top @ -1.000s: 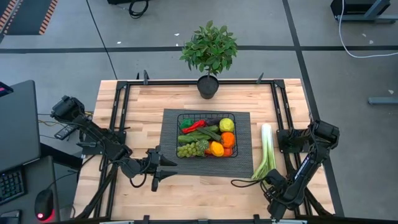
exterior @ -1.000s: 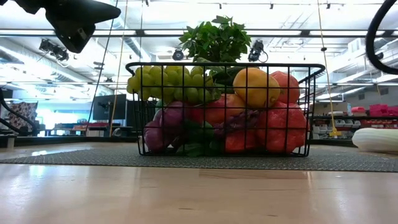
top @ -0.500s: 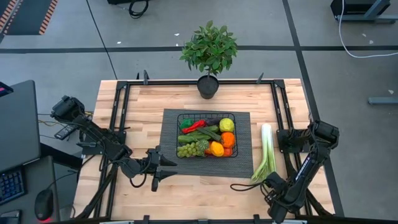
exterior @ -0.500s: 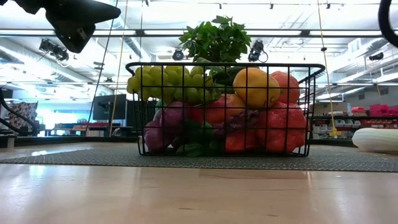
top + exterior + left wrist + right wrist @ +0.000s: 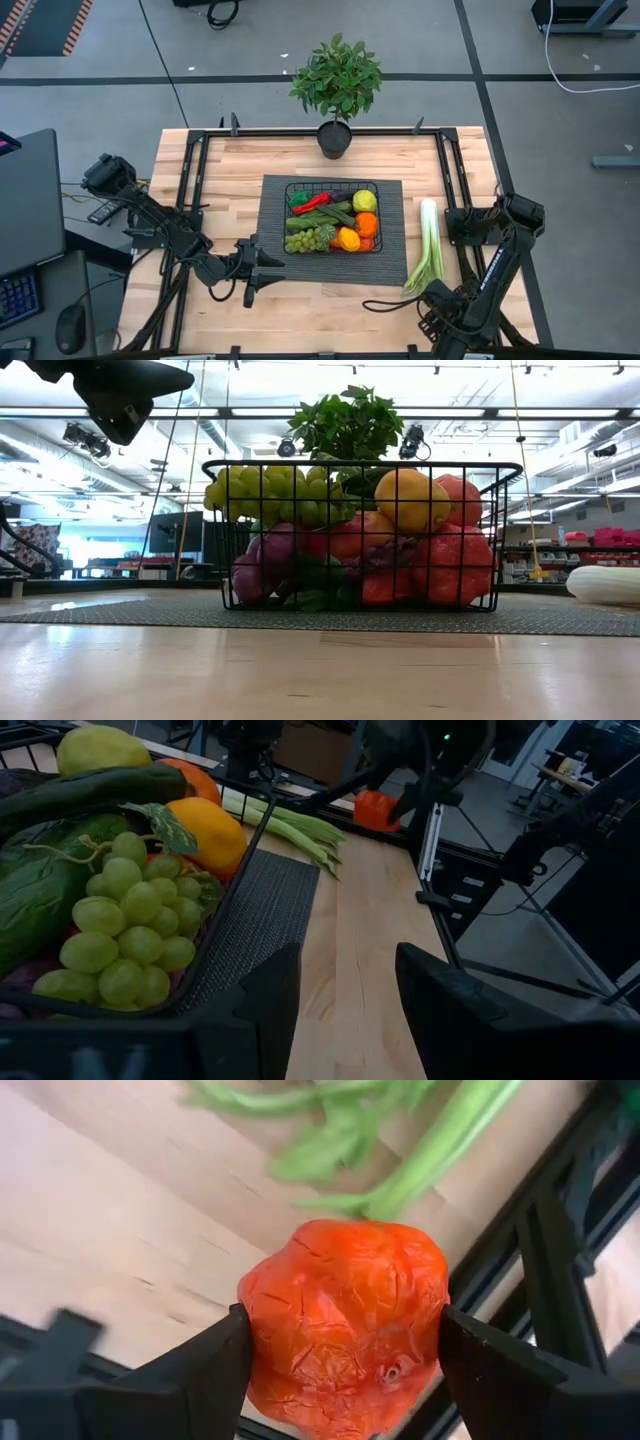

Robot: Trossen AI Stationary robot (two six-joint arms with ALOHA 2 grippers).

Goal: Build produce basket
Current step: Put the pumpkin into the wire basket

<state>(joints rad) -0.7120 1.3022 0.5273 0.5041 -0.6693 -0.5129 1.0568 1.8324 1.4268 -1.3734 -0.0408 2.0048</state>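
The black wire basket (image 5: 333,216) stands on a dark ribbed mat (image 5: 390,262), filled with produce: green grapes (image 5: 125,920), an orange (image 5: 205,832), a lemon (image 5: 95,748) and cucumbers. A long pale-green leek (image 5: 428,245) lies on the table to the mat's right. Near the leek's leafy end, my right gripper (image 5: 340,1350) is shut on a crinkled red pepper (image 5: 345,1315). Left of the mat's near corner, my left gripper (image 5: 268,270) hovers open and level, with nothing between its fingers (image 5: 260,1010). My right gripper pinches the red pepper by its two opposite sides (image 5: 262,1330) between its two fingers (image 5: 190,1375). The fingers come from above, pointing steeply down. The pepper is lifted clear of the table, above the wood beside the leek's leaves (image 5: 340,1155).
A potted leafy plant (image 5: 336,85) stands at the far edge behind the basket. Black frame rails (image 5: 455,180) run along the table's left and right sides. Bare wood (image 5: 330,305) lies between the mat and the near edge.
My right gripper has risen near the leek's leafy end and tipped more steeply downward; its arm has left the top right corner of the low view. The basket, its produce and the leek have not moved.
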